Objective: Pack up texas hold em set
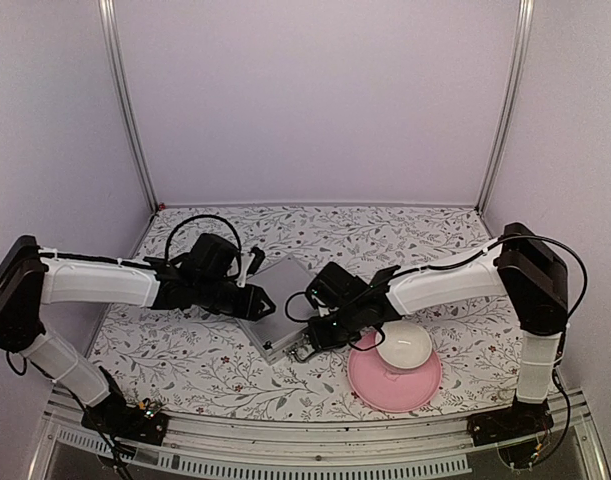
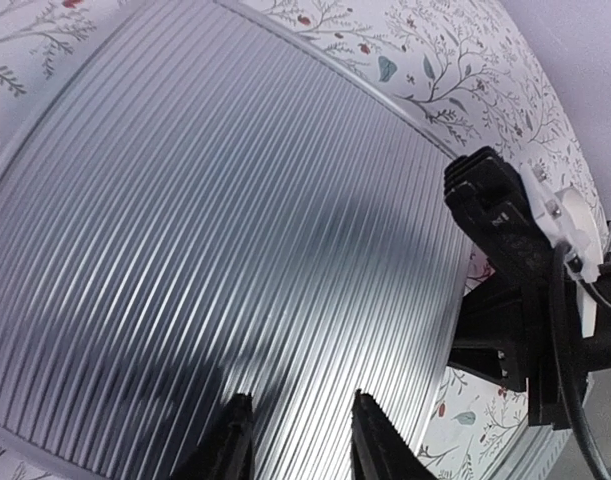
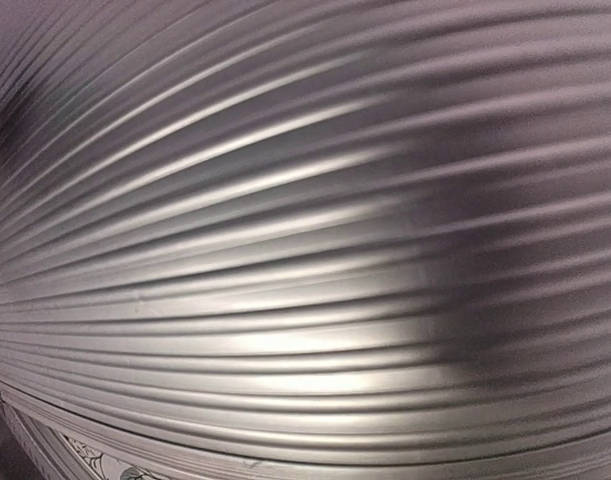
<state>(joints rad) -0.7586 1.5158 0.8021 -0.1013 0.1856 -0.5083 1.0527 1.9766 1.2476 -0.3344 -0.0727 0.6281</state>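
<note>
Floral bench [image 1: 185, 360]; closed silver ribbed briefcase [image 1: 280, 290] at centre frame. Left end effector [image 2: 301, 420] narrowly parted, empty, above it; right end effector [image 1: 307, 347] closed at its lower edge. Likely stiff, slick, weighty: grip the rim.

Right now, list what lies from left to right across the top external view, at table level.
left arm's base → silver briefcase → white bowl → right arm's base

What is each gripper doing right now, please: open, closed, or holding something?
Left gripper: slightly open, empty, over the case lid.
Right gripper: closed, by the case's near edge; nothing seen held.
</note>
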